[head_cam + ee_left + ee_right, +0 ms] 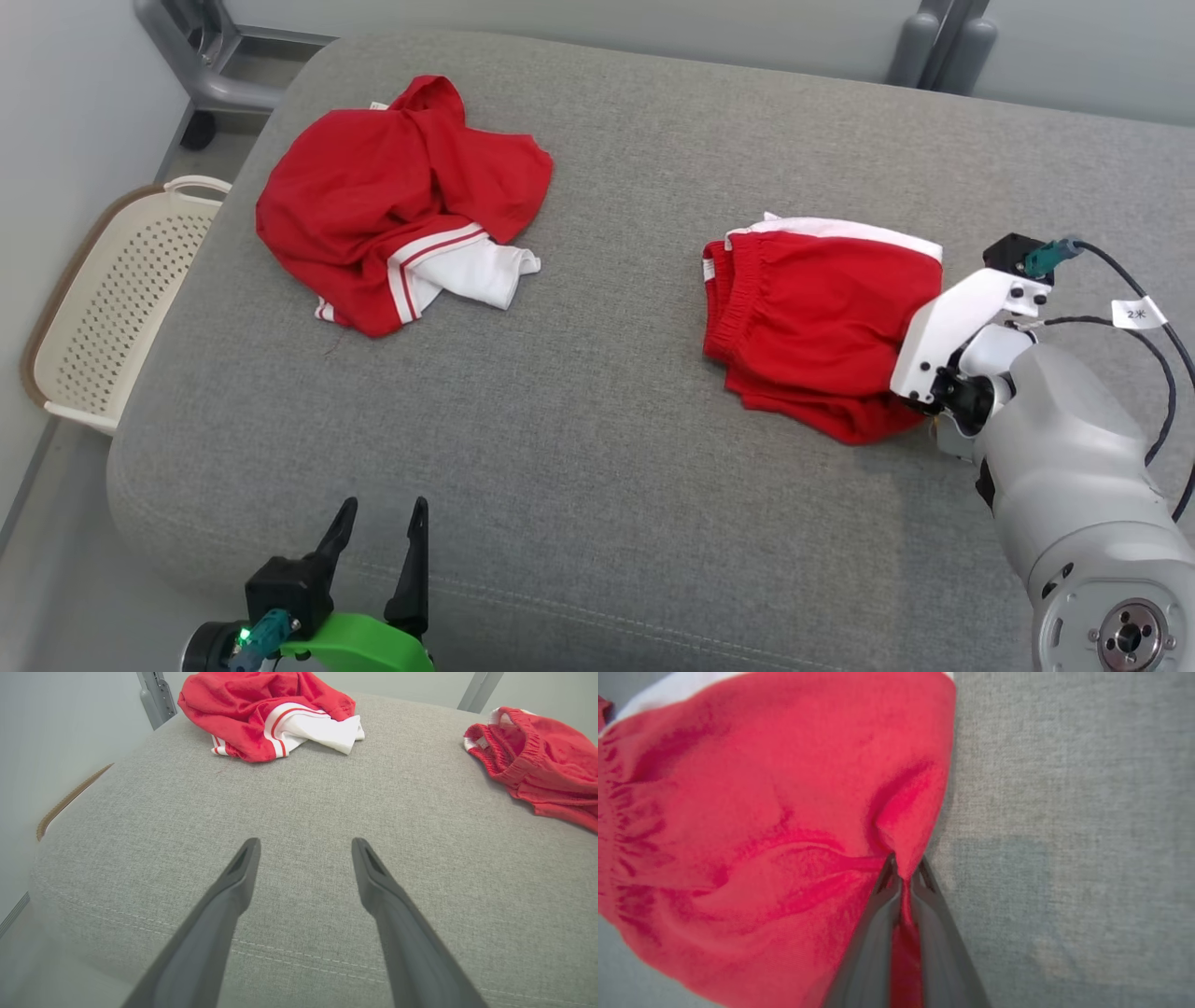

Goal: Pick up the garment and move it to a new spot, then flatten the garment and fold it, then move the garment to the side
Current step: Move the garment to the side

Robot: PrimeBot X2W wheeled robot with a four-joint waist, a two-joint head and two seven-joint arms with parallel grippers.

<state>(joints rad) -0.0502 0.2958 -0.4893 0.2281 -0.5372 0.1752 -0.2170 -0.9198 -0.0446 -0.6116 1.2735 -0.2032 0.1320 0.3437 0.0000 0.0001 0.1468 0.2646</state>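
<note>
The garment, a pair of red shorts (822,327) with an elastic waistband and white trim, lies folded on the right of the grey padded surface (597,420). In the right wrist view my right gripper (903,872) is shut on a pinched fold near the right edge of the shorts (761,812). In the head view its pale wrist (952,327) covers the fingers at the shorts' near right corner. My left gripper (385,511) stands open and empty at the near left edge, well apart from the shorts (537,760). Its fingers (243,868) are spread wide.
A second red garment with white striped trim (401,201) lies crumpled at the far left (275,714). A cream perforated basket (112,280) sits on the floor left of the surface. Grey metal legs (201,56) stand behind. Black cables (1158,345) trail from the right wrist.
</note>
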